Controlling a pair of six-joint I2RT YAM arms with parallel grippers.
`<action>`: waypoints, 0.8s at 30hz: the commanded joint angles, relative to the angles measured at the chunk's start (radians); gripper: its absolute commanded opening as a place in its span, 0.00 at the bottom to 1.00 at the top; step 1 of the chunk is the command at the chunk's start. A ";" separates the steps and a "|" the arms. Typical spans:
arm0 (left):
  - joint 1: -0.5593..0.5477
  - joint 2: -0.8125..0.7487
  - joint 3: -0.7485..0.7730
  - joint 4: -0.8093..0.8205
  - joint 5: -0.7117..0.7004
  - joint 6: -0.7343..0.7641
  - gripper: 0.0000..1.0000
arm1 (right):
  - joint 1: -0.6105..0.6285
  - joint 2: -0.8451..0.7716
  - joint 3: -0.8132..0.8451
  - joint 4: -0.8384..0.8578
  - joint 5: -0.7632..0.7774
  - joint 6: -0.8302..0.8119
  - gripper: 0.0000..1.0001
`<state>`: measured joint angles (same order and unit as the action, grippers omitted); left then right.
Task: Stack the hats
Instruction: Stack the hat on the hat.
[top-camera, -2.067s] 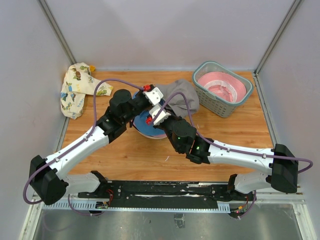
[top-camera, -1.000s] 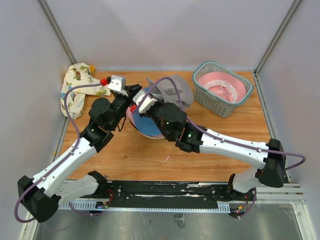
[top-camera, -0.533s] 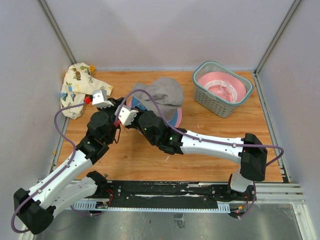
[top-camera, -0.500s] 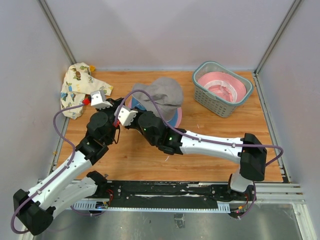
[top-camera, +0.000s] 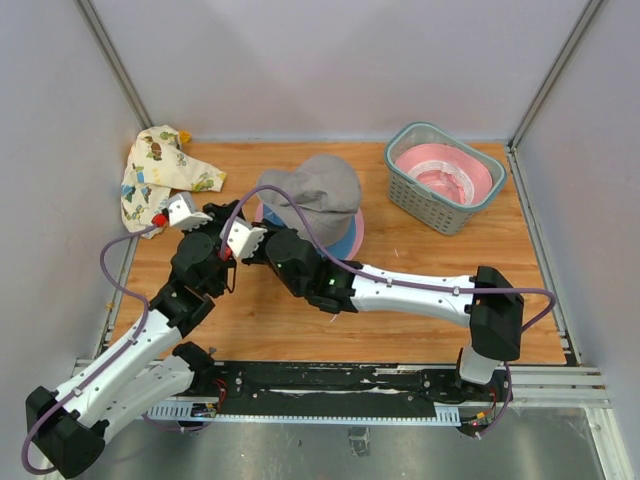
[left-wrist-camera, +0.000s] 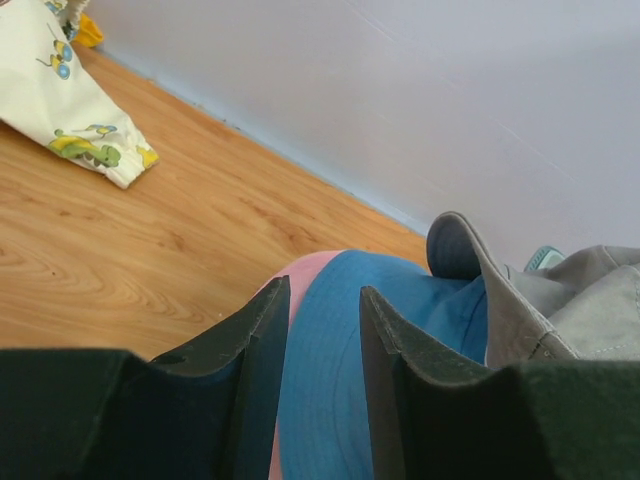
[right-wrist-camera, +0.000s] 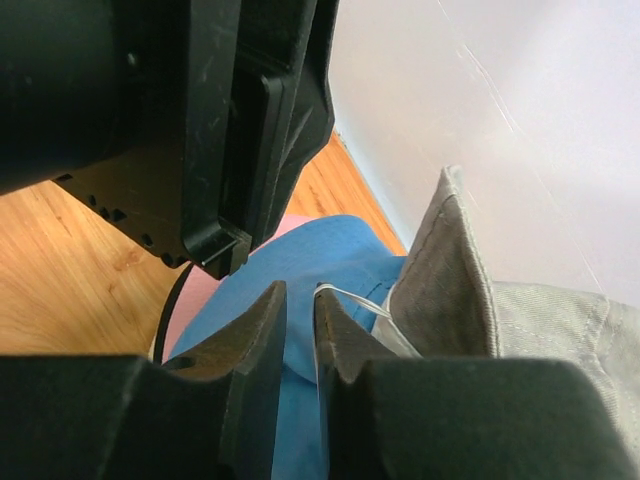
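Since two seconds back the grey hat (top-camera: 318, 192) has gone from draped behind the pile to sitting crown-up on the stack. Both arms have pulled off to the stack's left. The left gripper (left-wrist-camera: 323, 295) is parted, with nothing between its fingers. The right gripper (right-wrist-camera: 300, 290) shows only a narrow slit and is also empty. A thin white thread near its tips belongs to the hat and is not pinched.

Stack sits at centre-back of the table (top-camera: 300, 320): grey on top, the blue hat (left-wrist-camera: 420, 300) under it, a pink brim (left-wrist-camera: 300, 270) at the bottom edge.

Two hats are still loose. The patterned cream hat (top-camera: 160, 180) lies crumpled at the back-left corner, its long axis running front to back along the left wall. It is just behind and left of the left gripper, so the left arm is clearly nearer. The left wrist camera faces the stack, so that gripper likely has to turn away to reach it.

The other pink hat (top-camera: 440, 172) lies in the basket (top-camera: 415, 200) at back-right, well apart from both grippers. It is on the right arm's side, but that arm is stretched across to the left.
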<state>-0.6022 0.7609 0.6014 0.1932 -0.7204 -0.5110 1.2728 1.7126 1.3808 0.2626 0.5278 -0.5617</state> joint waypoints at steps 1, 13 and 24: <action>-0.004 0.000 -0.026 -0.020 -0.070 -0.053 0.42 | 0.049 0.035 0.022 -0.015 -0.015 0.017 0.25; -0.004 -0.051 -0.032 -0.059 -0.126 -0.085 0.46 | 0.104 0.059 0.041 -0.045 0.039 0.036 0.53; -0.004 -0.114 -0.007 -0.043 -0.080 -0.021 0.54 | 0.129 0.068 -0.037 0.026 0.044 0.073 0.53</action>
<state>-0.5980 0.6491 0.5770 0.1375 -0.8143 -0.5713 1.3518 1.7451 1.3888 0.2695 0.5892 -0.4763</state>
